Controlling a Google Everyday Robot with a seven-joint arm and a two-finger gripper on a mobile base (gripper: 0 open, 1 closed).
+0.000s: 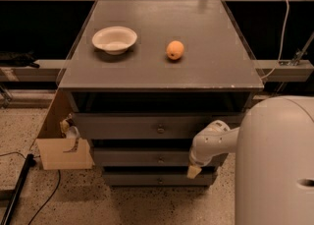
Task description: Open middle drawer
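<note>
The middle drawer [142,157] is the second of three dark grey fronts under the cabinet top, with a small round knob [161,160] at its centre, and it looks pushed in. My gripper [193,171] hangs at the end of the white arm, low at the drawer's right end, its pale tip just below the drawer front and to the right of the knob. The top drawer [157,126] and the lowest drawer [158,178] also look pushed in.
On the cabinet top [211,67] lie a white bowl [115,40] and an orange [175,50]. A cardboard box [61,143] leans at the cabinet's left side. A black cable [19,187] lies on the speckled floor. My white body [274,165] fills the lower right.
</note>
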